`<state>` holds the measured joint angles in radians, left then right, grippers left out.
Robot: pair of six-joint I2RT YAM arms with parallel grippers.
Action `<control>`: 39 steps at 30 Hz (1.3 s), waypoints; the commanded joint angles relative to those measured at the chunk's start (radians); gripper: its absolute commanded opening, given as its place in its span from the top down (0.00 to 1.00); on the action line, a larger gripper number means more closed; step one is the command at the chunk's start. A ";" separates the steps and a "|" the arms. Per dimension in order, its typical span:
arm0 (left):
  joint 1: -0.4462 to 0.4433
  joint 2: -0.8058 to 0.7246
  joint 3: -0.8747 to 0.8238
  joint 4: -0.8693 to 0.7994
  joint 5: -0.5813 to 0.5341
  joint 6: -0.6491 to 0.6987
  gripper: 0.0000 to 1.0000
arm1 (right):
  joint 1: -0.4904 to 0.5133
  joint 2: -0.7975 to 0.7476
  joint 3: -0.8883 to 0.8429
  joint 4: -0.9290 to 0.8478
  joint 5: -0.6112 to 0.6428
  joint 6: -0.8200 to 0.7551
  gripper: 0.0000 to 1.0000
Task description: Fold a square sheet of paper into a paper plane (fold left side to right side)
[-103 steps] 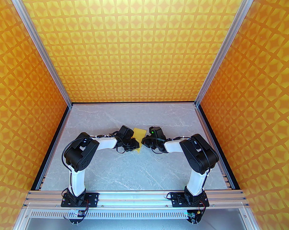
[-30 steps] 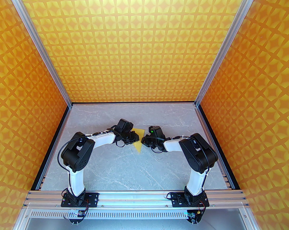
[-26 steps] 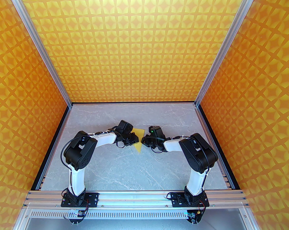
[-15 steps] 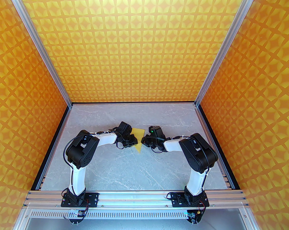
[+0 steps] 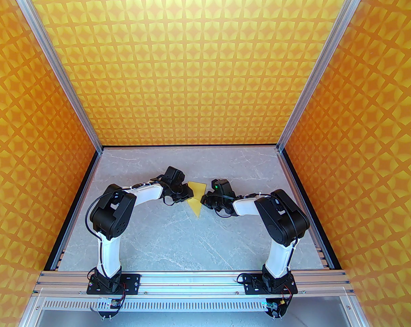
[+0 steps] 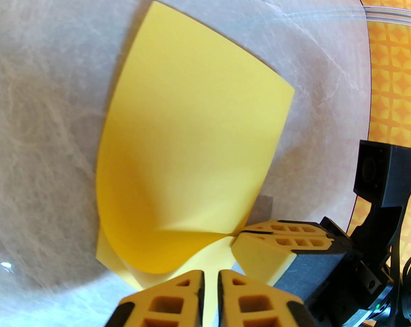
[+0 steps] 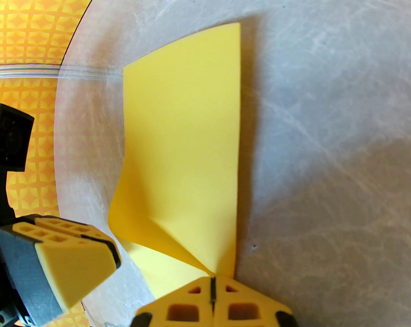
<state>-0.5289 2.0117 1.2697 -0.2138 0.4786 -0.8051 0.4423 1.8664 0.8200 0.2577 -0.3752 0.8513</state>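
Note:
The square sheet of paper [image 5: 197, 205] is plain yellow and lies between my two grippers on the grey table, bent, with one sharp tip pointing toward the near edge. In the left wrist view the sheet [image 6: 192, 131] curves upward from a crease near my fingers. My left gripper [image 6: 210, 284] is slightly open and holds nothing. My right gripper [image 7: 212, 284] is shut on a corner where a fold line ends. In the top view the left gripper [image 5: 191, 193] and right gripper [image 5: 202, 199] stand close together, facing each other across the paper [image 7: 185, 131].
The marble-grey table [image 5: 158, 244] is walled in by orange star-patterned panels [image 5: 205, 63] on three sides. Aluminium posts [image 5: 89, 128] stand at the back corners. The arm bases sit on a rail [image 5: 192, 279] at the near edge.
My left gripper has drawn back and slightly left without the sheet, uncovering more of the paper's pointed lower part. The right arm has stayed still.

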 commanded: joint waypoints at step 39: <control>-0.026 0.046 -0.048 -0.018 -0.009 0.005 0.88 | -0.003 -0.033 0.007 -0.112 0.064 -0.032 0.82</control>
<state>-0.5518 2.0396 1.2377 -0.2249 0.4698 -0.7910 0.4446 1.8568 0.8310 0.2401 -0.3717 0.8463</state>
